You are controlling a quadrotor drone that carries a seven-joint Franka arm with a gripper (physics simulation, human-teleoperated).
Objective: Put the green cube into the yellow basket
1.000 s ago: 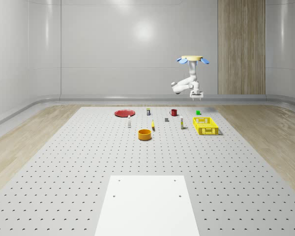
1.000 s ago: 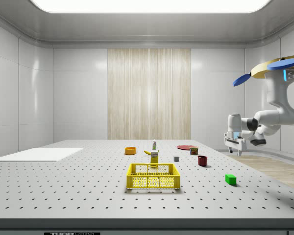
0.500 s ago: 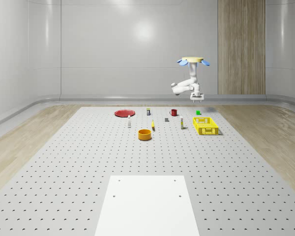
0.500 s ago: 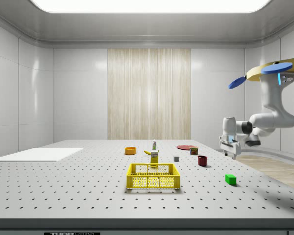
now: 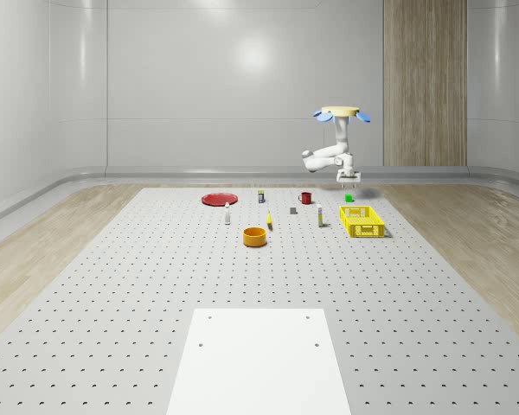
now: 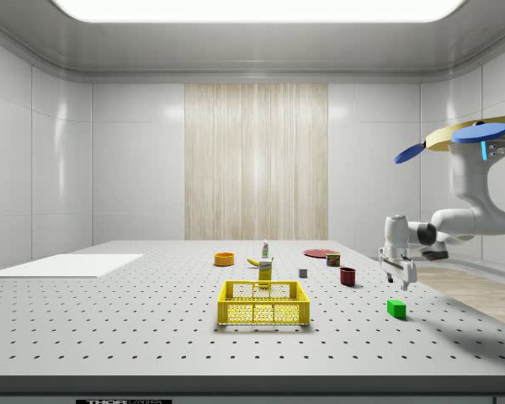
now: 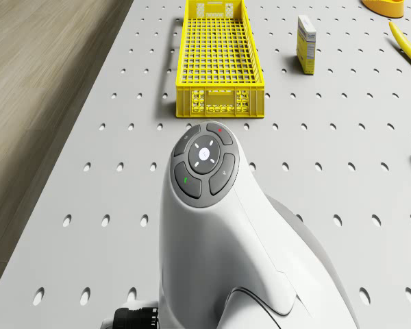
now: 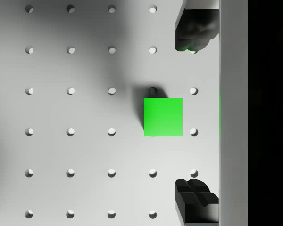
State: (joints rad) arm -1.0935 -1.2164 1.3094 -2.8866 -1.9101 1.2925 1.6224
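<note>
One target: the cube [image 8: 163, 117] lies flat on the table [image 5: 156, 285], apart from the basket [image 5: 362, 220], between it and the table's far edge in the whole-scene view.
Drone: the drone [image 6: 465, 136] hovers beyond the cube, out over the far edge of the table, with the arm bent down and forward so the wrist reaches back toward the cube.
Gripper: the gripper [image 6: 398, 274] hangs pointing down, above the cube and not touching it; in the side view a clear gap shows between fingertips and cube.
Fingers: the fingers [image 8: 194, 30] are spread wide, one on each side of the cube in the wrist view, with bare table between each and the cube's faces.
Why so: spread fingers set square to the cube's sides suggest a straight descent is being lined up; the cube sits about midway between them.
Stage: a judgement, approach to the grasp; nothing lifted yet.
Basket: yellow mesh, long and open-topped, nothing inside it in the drone view.
Bowl: the bowl [image 5: 255, 236] stands well apart; its contents cannot be told.
Cup: the cup [image 5: 305, 198] stands near the far edge; its inside cannot be seen.
Risk: a finger landing on the cube's top edge if the centring is not kept.
</note>
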